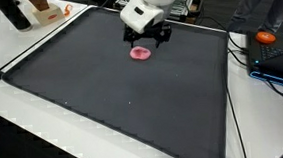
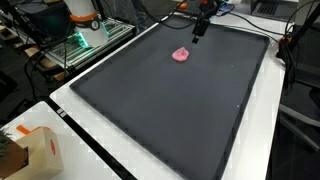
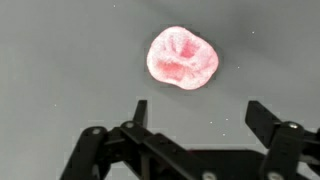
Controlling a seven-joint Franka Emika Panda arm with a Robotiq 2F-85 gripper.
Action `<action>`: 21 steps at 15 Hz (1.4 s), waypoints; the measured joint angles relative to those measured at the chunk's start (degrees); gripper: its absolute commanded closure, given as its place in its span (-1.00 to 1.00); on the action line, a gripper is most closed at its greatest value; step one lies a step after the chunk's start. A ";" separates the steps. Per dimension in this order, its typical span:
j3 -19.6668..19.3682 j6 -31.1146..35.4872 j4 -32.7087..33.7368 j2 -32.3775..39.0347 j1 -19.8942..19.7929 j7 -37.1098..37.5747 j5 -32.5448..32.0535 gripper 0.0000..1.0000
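A small pink, crumpled-looking object lies on the dark grey mat. It also shows in both exterior views, as a pink object near the mat's far edge and as a pink object on the mat. My gripper hovers above it, open, with nothing between its fingers. In the wrist view the pink object sits just beyond the fingertips, slightly left of the gap's centre. In the exterior views the gripper hangs just behind and above the object, and the gripper is seen small at the far end.
The large dark mat covers most of the white table. A cardboard box stands at a table corner. An orange object and cables lie beside the mat. Equipment with green lights stands off the table.
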 measured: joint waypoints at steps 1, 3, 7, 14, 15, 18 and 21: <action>-0.47 0.00 -0.18 -0.42 -0.57 1.61 0.97 -1.00; -1.40 0.03 -0.80 -1.30 -1.60 4.81 2.96 -1.00; -3.07 0.56 -3.23 -3.19 -3.46 11.30 7.29 -1.00; -5.88 5.14 -7.95 -4.78 -6.20 21.52 15.82 -1.00; -6.31 6.33 -8.83 -4.90 -6.47 23.06 16.94 -1.00; -7.52 10.10 -11.92 -5.25 -7.11 27.64 20.55 -1.00; -8.40 13.93 -15.10 -5.45 -7.70 31.91 24.55 -1.00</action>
